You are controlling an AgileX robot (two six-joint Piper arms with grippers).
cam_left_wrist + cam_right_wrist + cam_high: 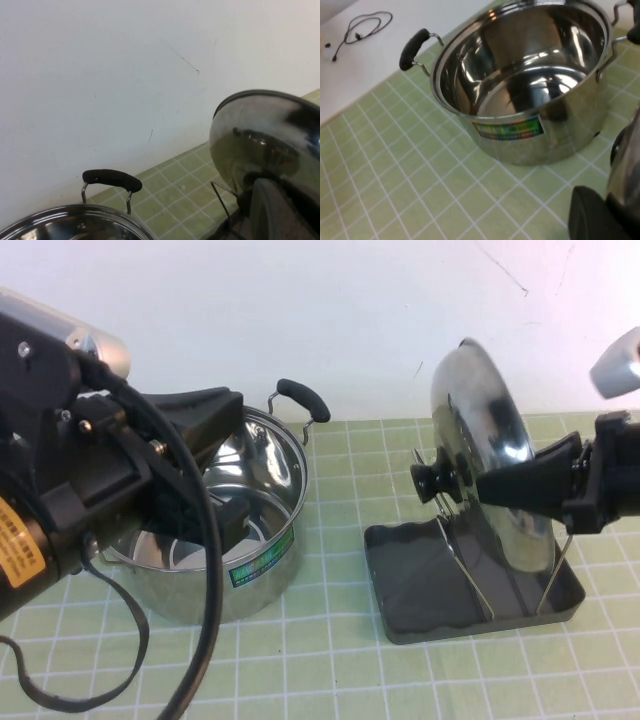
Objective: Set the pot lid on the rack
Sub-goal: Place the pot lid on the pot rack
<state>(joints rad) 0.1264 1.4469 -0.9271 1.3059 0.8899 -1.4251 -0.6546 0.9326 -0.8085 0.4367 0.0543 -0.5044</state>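
Observation:
The pot lid stands on edge, its black knob facing left. Its lower rim is down among the silver wires of the rack, over the dark grey tray. My right gripper reaches in from the right and is shut on the lid's rim. In the right wrist view one dark finger lies against the shiny lid. My left gripper hangs shut and empty over the steel pot. The left wrist view shows the lid and a rack wire.
The empty two-handled pot stands left of the rack on the green tiled mat, its far handle near the white wall. A thin black cable lies on the white surface beyond the mat.

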